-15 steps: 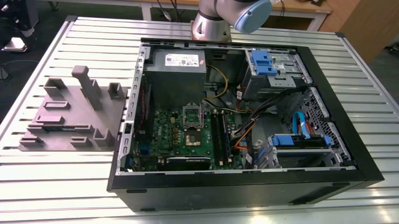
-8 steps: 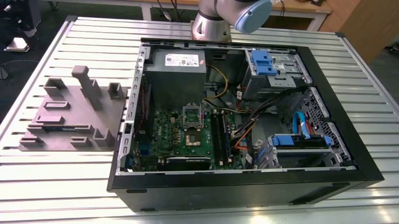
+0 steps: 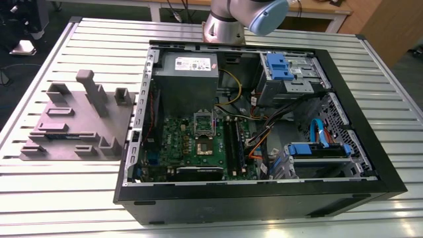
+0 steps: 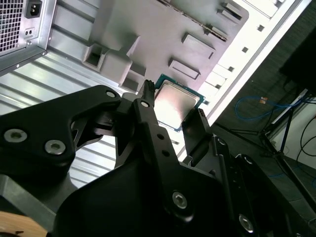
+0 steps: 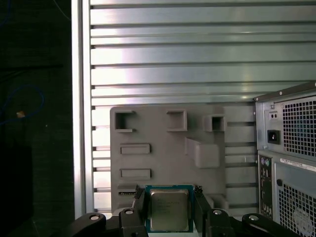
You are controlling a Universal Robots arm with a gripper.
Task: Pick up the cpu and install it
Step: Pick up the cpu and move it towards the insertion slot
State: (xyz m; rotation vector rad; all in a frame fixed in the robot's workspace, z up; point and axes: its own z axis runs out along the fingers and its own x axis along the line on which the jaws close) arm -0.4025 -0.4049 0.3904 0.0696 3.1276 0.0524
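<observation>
The black gripper (image 5: 169, 206) has its two fingers (image 5: 140, 207) closed in to the width of the cpu (image 5: 169, 210), a small flat square chip with a shiny silver-grey metal top and a green rim, and clamps it by two opposite edges, one finger pressed against each side. In the second wrist view the same grasp shows from an angle: the cpu (image 4: 175, 101) sits level between the fingers (image 4: 196, 126) with its metal face fully exposed, and the gripper (image 4: 173, 104) carries it clear of everything else. In both wrist views the chip is seen against the near edge of a flat grey moulded plastic tray (image 5: 163, 158) with raised blocks and shallow rectangular pockets, which lies on the ribbed aluminium table (image 5: 173, 54). In the exterior view that tray (image 3: 73, 119) rests to the exterior view's left of an open black computer case (image 3: 264, 196). Inside it a green motherboard (image 3: 173, 136) lies flat, with a square socket (image 3: 203, 144) near its middle and a grey metal power supply box (image 3: 188, 74) behind it. The silver arm (image 3: 225, 25) rises at the far edge of the case.
</observation>
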